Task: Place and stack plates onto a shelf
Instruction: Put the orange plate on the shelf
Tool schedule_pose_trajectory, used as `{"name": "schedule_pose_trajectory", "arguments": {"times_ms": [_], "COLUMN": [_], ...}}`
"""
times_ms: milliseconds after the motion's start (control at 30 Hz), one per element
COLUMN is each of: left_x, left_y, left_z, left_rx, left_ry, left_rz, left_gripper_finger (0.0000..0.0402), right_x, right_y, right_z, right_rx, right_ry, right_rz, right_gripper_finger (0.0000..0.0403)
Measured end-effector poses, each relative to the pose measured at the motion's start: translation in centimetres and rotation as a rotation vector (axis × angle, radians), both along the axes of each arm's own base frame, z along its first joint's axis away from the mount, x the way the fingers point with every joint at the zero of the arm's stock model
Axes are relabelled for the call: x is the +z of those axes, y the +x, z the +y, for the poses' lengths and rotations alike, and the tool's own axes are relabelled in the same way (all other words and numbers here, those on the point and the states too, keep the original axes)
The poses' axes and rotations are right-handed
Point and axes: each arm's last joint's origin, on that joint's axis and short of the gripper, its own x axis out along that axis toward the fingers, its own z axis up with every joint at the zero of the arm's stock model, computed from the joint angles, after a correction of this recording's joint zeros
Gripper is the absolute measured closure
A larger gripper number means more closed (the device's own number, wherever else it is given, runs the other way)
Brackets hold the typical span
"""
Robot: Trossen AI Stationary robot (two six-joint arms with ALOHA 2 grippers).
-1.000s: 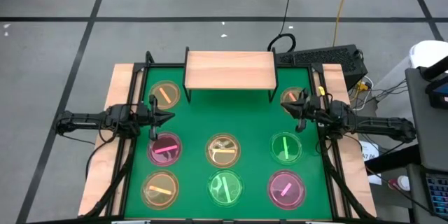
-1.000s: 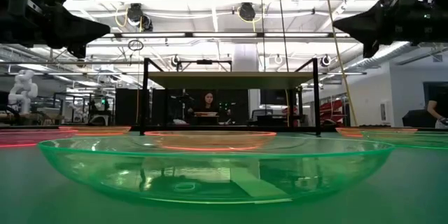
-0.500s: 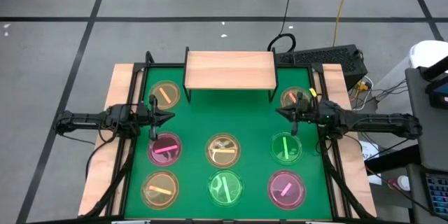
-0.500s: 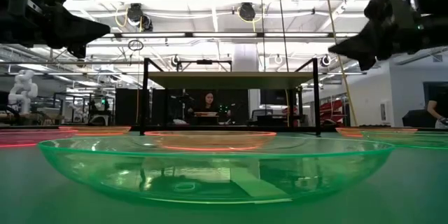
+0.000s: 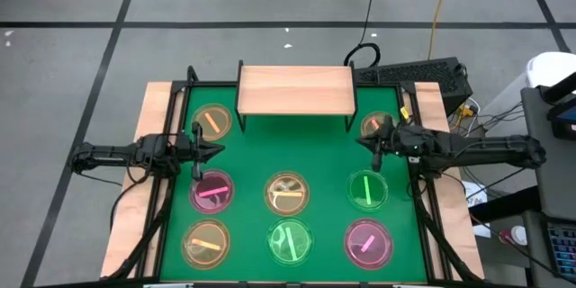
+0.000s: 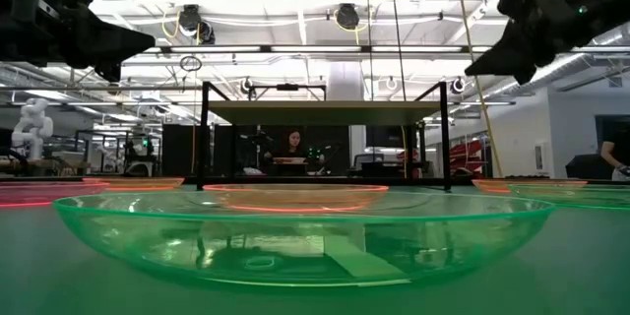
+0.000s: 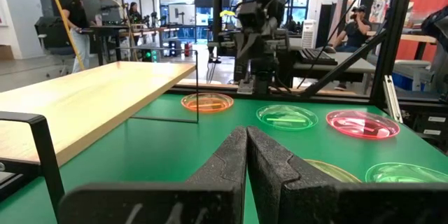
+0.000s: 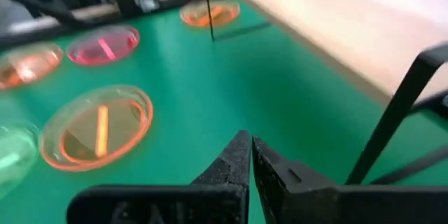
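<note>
Hovering above the right side of the green table [image 5: 333, 157], the right gripper [image 5: 367, 144] hangs with its two fingers pressed together and nothing between them. Its tip points left, toward the table's middle, and sits beside the orange plate [image 5: 374, 126] at the far right, just by the shelf's right legs. That plate lies a little to the far side of the fingertips and below them; the green plate [image 5: 368, 189] lies just to their near side. Either is well within this arm's reach, so the right arm looks the natural choice for both.

The shelf [image 5: 294, 89], a light-wood board on black legs, stands at the far edge with its long axis running left to right, and its top is bare. The plates all rest on the table, none stacked yet.

Across the table, the left gripper [image 5: 216, 150] waits above the left side with its fingers together, empty, tip pointing right, between the far-left orange plate [image 5: 211, 121] and the pink plate [image 5: 212, 191].

Before any pickup the right fingers will probably need to part and come down toward a plate rim.
</note>
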Motion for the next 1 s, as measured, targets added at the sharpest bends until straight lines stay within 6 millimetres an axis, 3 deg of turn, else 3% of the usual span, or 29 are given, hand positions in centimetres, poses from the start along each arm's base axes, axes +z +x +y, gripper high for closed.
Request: {"name": "schedule_pose_trajectory", "arguments": {"times_ms": [267,533,733,1000], "left_x": [0.0,0.0,0.0,0.0], "left_y": [0.0,0.0,0.0,0.0], "left_z": [0.0,0.0,0.0,0.0], "left_rx": [0.0,0.0,0.0,0.0], "left_ry": [0.0,0.0,0.0,0.0], "left_rz": [0.0,0.0,0.0,0.0], "left_gripper_finger": [0.0382,0.0382,0.0382,0.0382], "right_x": [-1.5,-0.5,1.1,-1.1], "right_y": [2.1,4.7,6.8,8.9], "right_z": [0.7,2.9,5.4,6.7], "right_rx": [0.076,0.257,0.345,0.39], "right_ry": [0.012,-0.006,-0.119,-0.205], "right_rz": [0.042,-0.079,-0.037,0.039], "right_gripper_finger": [0.0403,0.0403,0.0403,0.0403]}}
